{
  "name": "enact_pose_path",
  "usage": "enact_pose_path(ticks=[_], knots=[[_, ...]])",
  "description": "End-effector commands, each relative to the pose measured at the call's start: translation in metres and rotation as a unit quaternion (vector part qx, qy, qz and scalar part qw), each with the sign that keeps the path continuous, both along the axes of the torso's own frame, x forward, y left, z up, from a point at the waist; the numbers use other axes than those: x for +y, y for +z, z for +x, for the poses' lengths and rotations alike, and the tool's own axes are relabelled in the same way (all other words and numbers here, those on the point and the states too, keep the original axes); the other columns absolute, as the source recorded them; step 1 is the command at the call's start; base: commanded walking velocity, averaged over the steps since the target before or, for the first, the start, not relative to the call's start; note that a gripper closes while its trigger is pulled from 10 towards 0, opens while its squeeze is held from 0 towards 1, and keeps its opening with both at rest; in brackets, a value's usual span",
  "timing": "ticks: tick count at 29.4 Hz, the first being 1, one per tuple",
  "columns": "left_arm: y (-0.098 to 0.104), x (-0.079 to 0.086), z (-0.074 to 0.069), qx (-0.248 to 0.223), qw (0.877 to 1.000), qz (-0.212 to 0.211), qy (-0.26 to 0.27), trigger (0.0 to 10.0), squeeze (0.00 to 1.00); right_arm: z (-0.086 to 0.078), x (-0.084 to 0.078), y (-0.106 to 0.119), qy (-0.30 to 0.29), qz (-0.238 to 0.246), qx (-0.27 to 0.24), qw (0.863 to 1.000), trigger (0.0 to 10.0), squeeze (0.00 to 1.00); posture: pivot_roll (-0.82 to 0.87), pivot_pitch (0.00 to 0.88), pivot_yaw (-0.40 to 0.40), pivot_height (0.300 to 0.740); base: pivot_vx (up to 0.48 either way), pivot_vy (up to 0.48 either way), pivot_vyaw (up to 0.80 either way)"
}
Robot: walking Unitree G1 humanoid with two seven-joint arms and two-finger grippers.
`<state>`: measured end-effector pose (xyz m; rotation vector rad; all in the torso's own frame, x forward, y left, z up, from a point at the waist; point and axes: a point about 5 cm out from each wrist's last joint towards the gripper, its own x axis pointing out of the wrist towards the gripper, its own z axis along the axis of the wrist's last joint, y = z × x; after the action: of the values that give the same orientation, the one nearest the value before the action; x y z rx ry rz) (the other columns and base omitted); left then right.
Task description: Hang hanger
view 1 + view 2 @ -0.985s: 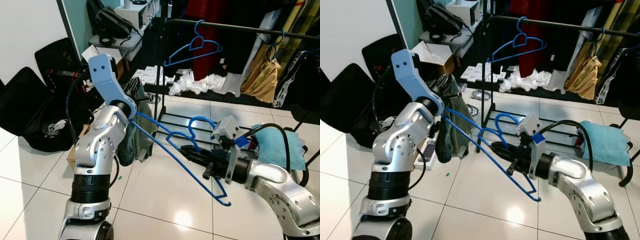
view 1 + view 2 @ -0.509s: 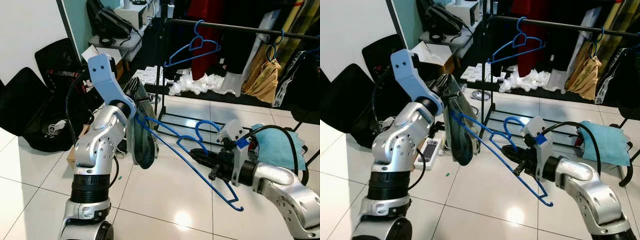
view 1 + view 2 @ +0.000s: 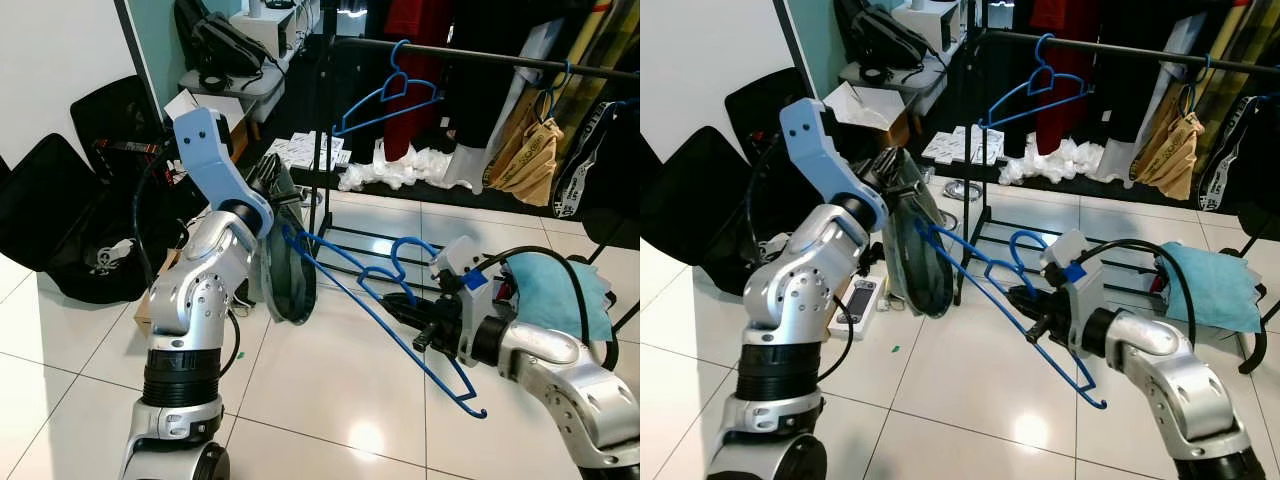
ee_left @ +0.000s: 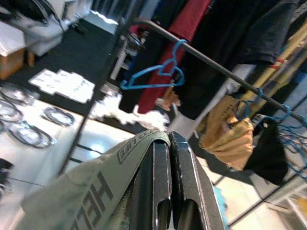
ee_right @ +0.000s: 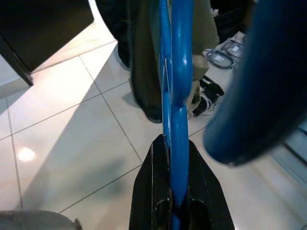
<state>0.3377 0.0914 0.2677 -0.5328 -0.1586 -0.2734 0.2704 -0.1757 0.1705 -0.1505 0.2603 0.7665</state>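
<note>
Both grippers are clenched: my right gripper (image 3: 412, 318) pinches the blue hanger (image 3: 385, 300) just under its hook, and my left gripper (image 3: 272, 172) is clamped on the olive garment (image 3: 284, 270) that hangs beside the hanger's far shoulder. The hanger sits low between my two arms, tilted, well short of the black rail (image 3: 480, 57) up behind it.

My worry is the grip. In the right wrist view the fingers (image 5: 158, 191) hold a thin, smooth, round plastic rod, and I judge it could twist or slide once I raise it. If my arms part or lift unevenly, the cloth could slip off the shoulder, or the hanger could bend. The hook is small and curled; swinging, it could miss the rail or snag the other blue hanger (image 3: 385, 98) already hanging there beside the dark clothes (image 3: 420, 70).

The garment is limp, heavy-looking fabric with printed lettering, folded over my left fingers (image 4: 168, 182). The rail is a slim rigid tube on a black rack (image 3: 322, 140). The floor (image 3: 330, 390) below is glossy white tile, so anything dropped would likely skid.
</note>
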Motion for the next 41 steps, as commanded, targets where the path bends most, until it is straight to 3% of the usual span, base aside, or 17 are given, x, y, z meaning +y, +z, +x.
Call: enact_pose_path(ticks=[1, 10, 21, 31, 37, 40, 41], knots=[[0.002, -0.012, -0.005, -0.001, 0.999, -0.017, -0.036, 10.0, 0.0, 0.003, 0.001, 0.0, -0.008, 0.009, -0.003, 1.0, 10.0, 0.0, -0.04, 0.071, 0.014, 0.74, 0.0, 0.0, 0.0], [0.003, -0.023, -0.011, -0.004, 0.997, -0.028, -0.07, 10.0, 0.0, 0.013, -0.005, 0.0, -0.051, 0.014, -0.013, 0.999, 10.0, 0.0, -0.03, 0.072, 0.012, 0.74, 0.0, 0.0, 0.0], [0.004, -0.002, -0.004, -0.002, 1.0, -0.019, -0.024, 10.0, 0.0, 0.03, -0.025, 0.003, -0.156, 0.011, -0.03, 0.987, 10.0, 0.0, -0.03, 0.074, 0.012, 0.74, 0.0, 0.0, 0.0], [-0.013, 0.005, -0.001, 0.03, 0.999, 0.015, 0.011, 10.0, 0.0, 0.032, -0.018, 0.018, -0.142, 0.047, -0.064, 0.987, 10.0, 0.0, -0.04, 0.073, 0.01, 0.74, 0.0, 0.0, 0.0], [-0.016, 0.007, -0.001, 0.033, 0.999, 0.026, 0.02, 10.0, 0.0, 0.038, -0.027, 0.024, -0.178, 0.055, -0.08, 0.979, 10.0, 0.0, -0.04, 0.072, 0.011, 0.74, 0.0, 0.0, 0.0], [-0.016, 0.011, 0.001, 0.035, 0.999, 0.026, 0.025, 10.0, 0.0, 0.045, -0.045, 0.033, -0.246, 0.062, -0.11, 0.961, 10.0, 0.0, -0.04, 0.071, 0.011, 0.74, 0.0, 0.0, 0.0], [-0.016, 0.011, 0.001, 0.035, 0.999, 0.026, 0.025, 10.0, 0.0, 0.045, -0.045, 0.033, -0.246, 0.062, -0.11, 0.961, 10.0, 0.0, -0.04, 0.071, 0.011, 0.74, 0.0, 0.0, 0.0]])
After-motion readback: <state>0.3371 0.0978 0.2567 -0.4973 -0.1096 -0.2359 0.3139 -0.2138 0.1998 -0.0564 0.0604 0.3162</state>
